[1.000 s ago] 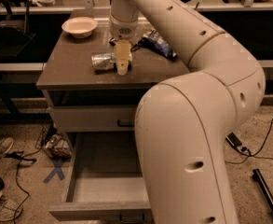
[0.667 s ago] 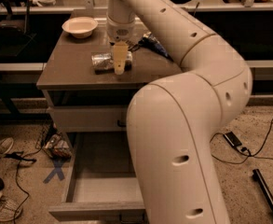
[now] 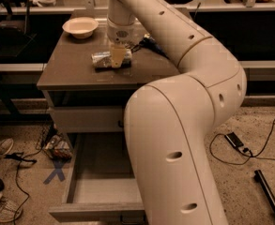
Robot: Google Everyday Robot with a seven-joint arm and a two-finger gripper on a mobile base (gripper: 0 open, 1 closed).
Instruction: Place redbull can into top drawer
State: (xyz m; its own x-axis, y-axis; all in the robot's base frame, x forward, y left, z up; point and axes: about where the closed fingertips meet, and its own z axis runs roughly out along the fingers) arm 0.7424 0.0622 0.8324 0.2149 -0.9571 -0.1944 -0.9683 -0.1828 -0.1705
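The redbull can (image 3: pixel 101 59) lies on its side on the brown cabinet top (image 3: pixel 71 69), near the middle. My gripper (image 3: pixel 118 58) hangs from the white wrist straight down onto the can's right part and hides it; it is at the can's level. The drawer (image 3: pixel 98 192) stands pulled open low at the front of the cabinet, with a pale floor and nothing in it. My big white arm covers the drawer's right side.
A white bowl (image 3: pixel 80 26) stands at the back left of the cabinet top. A blue-and-white snack bag (image 3: pixel 149 44) lies behind the gripper to the right. A shut drawer front (image 3: pixel 85 119) sits above the open drawer. Cables, shoes and a small packet (image 3: pixel 58 149) lie on the floor.
The arm has swung to the left and the gripper has shifted slightly left and down onto the can. The can has shifted slightly back.
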